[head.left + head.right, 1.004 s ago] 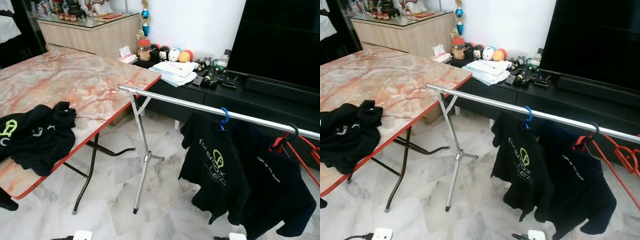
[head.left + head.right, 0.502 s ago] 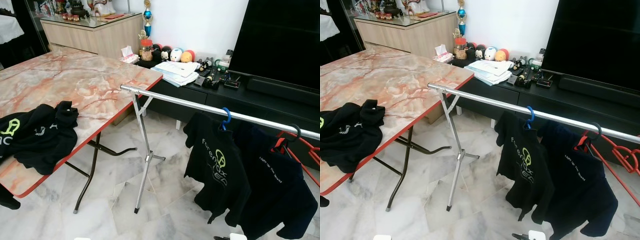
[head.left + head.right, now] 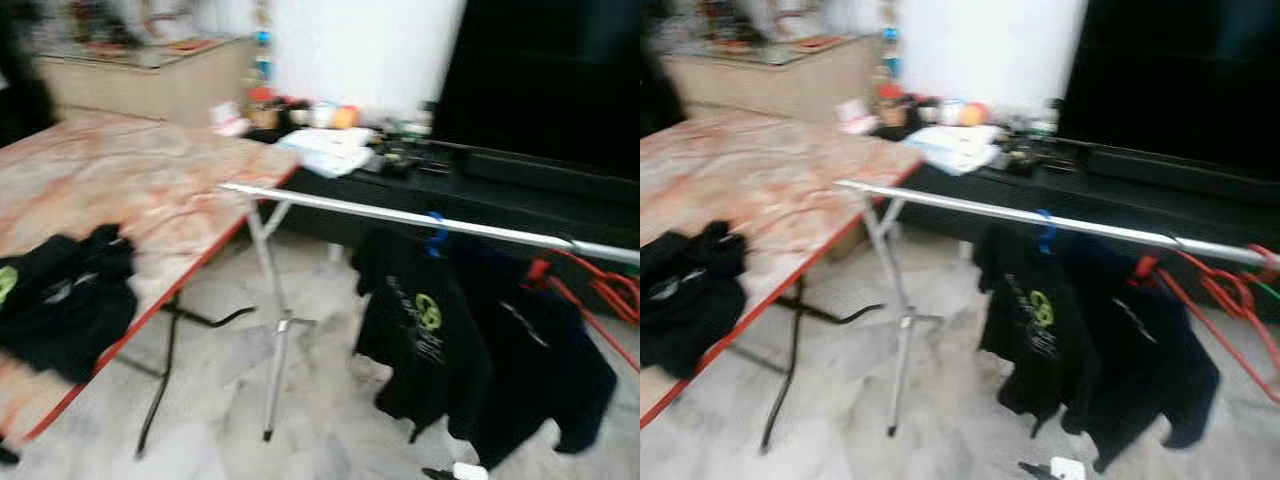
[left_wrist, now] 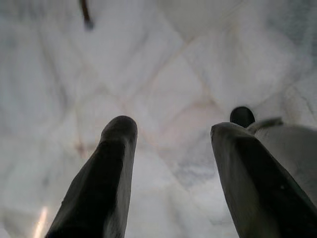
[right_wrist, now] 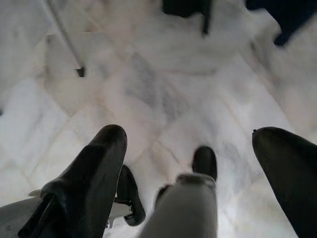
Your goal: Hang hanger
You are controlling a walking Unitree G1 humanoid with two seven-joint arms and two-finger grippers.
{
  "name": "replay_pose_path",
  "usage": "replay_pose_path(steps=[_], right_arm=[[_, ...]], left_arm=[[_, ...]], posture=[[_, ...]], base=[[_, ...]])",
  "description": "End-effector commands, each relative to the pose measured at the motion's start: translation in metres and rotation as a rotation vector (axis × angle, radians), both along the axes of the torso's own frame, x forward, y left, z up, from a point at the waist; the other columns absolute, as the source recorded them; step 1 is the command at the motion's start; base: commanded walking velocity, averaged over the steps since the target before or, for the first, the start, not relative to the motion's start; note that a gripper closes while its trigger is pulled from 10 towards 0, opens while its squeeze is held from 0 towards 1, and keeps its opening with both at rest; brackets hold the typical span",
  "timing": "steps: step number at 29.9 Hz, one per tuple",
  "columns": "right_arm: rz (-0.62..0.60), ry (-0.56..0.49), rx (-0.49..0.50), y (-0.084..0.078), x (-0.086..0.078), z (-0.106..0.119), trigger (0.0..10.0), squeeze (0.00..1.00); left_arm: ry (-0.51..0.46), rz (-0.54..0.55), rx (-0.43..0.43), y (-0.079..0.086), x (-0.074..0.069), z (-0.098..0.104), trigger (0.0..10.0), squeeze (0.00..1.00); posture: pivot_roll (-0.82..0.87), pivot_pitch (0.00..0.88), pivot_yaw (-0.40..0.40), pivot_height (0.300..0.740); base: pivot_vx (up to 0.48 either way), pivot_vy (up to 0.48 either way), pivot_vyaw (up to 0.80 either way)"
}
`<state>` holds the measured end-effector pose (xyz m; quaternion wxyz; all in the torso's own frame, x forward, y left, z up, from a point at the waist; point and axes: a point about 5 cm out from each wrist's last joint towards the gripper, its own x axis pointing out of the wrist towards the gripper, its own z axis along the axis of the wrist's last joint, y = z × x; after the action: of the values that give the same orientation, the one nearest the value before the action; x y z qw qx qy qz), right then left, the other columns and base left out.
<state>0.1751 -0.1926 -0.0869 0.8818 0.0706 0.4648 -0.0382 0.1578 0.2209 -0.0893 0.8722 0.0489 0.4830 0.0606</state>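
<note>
Left gripper [image 4: 171, 134]: fingers spread wide apart, empty, hanging above pale marble floor [image 4: 163, 74]; nothing touches either finger.
Right gripper [image 5: 190, 144]: fingers released and well apart, holding nothing, pointing down at the floor; the foot of the rack leg and the hems of dark shirts lie beyond the fingertips.
Picture quality: both head views are blurred; fine detail cannot be read.
Table [image 3: 150, 180]: marble-patterned top with a red edge, on the robot's left; its far right corner lies close to the rail's left end.
Black garment [image 3: 60, 300]: crumpled on the table near the red edge, a green mark on its left side.
Rack leg [image 3: 275, 340]: silver upright under the rail's left end, standing on open floor beside the table's dark legs.
Rail [image 3: 400, 215]: silver bar running from the table corner rightward and slightly down; its left stretch is bare.
Blue hanger [image 3: 435, 232]: hooked on the rail right of middle, carrying a black shirt [image 3: 415, 330] with a green logo.
Second shirt [image 3: 540, 370]: dark, hanging just beside the first, touching it.
Red hangers [image 3: 600, 295]: bunched at the rail's right end, wires sloping down and right.
Low cabinet [image 3: 480, 190]: dark, behind the rail, papers and small items on top.
Open room: bare floor in front of the rack and below the shirts.
</note>
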Motion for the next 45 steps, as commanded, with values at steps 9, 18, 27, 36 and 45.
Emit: replay_pose_path(steps=[9, 18, 27, 36, 45], right_arm=[[-0.034, -0.021, 0.006, -0.002, 0.002, 0.001, 10.0, 0.00], [-0.028, -0.034, 0.012, -0.002, 0.003, 0.002, 10.0, 0.00], [-0.023, -0.045, 0.027, -0.001, 0.004, 0.003, 10.0, 0.00], [-0.019, -0.061, 0.034, -0.001, 0.004, 0.003, 10.0, 0.00], [-0.016, -0.151, 0.027, -0.002, 0.009, 0.008, 10.0, 0.00]], left_arm=[[-0.001, -0.010, -0.018, -0.003, -0.001, -0.001, 10.0, 0.00], [0.008, 0.003, -0.028, -0.005, -0.004, -0.003, 10.0, 0.00], [0.009, -0.001, -0.039, -0.013, -0.003, -0.004, 10.0, 0.00], [-0.011, -0.023, -0.053, -0.035, 0.006, -0.003, 10.0, 0.00], [-0.016, -0.018, -0.045, -0.035, 0.007, -0.003, 10.0, 0.00]], posture=[[0.00, 0.005, 0.078, 0.740], [0.00, 0.012, 0.076, 0.740], [0.00, 0.020, 0.074, 0.740], [0.00, 0.022, 0.074, 0.740], [-0.01, 0.019, 0.069, 0.740]], base=[[0.000, 0.000, -0.30], [0.125, 0.000, 0.00], [0.348, 0.000, 0.00], [0.189, 0.000, 0.00], [0.000, 0.000, 0.00]])
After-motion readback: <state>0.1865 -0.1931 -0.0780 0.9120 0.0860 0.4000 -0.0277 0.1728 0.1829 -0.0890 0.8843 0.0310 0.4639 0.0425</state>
